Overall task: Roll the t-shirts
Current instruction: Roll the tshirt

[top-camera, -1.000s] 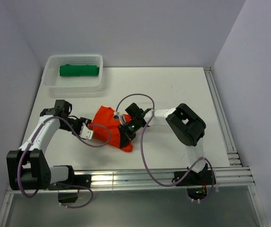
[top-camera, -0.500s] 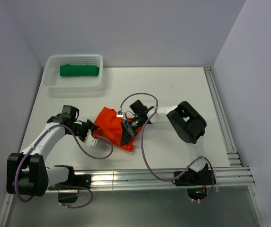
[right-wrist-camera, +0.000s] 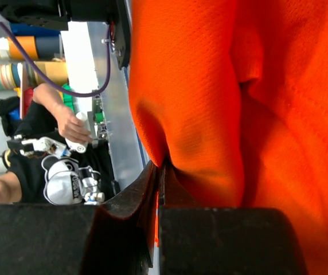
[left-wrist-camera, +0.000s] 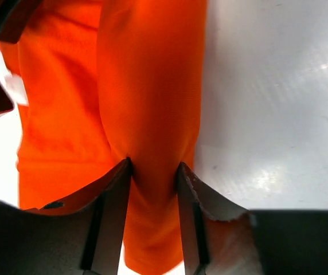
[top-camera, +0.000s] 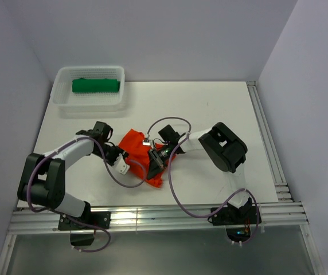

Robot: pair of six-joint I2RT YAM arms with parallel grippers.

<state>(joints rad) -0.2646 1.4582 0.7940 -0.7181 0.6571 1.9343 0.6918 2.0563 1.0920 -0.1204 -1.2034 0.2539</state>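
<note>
Two robot arms meet over a crumpled orange t-shirt point(top-camera: 134, 143) near the middle of a white table point(top-camera: 221, 114). The left gripper point(top-camera: 120, 162) comes in from the garment's left side. Its wrist camera shows the left gripper point(left-wrist-camera: 154, 169) with one finger on either side of a raised fold of the orange t-shirt point(left-wrist-camera: 152, 86), and the cloth narrows where they press, as they close around the fold. Bare table lies just to the right of that fold.

The right gripper point(top-camera: 154, 160) is at the shirt's front edge, near its middle, close to the left one with only bunched cloth between them. In the close view the right gripper point(right-wrist-camera: 161, 166) has its fingers drawn almost together, and a crease of the orange t-shirt point(right-wrist-camera: 238, 86) runs into their tips. It appears to be clamped on a thin edge of the fabric, though the cloth fills so much of that view that the bite itself is hard to make out.

Well beyond the left gripper, at the table's far left corner, a rolled green t-shirt point(top-camera: 96, 85) lies inside a white mesh basket point(top-camera: 61, 98).
</note>
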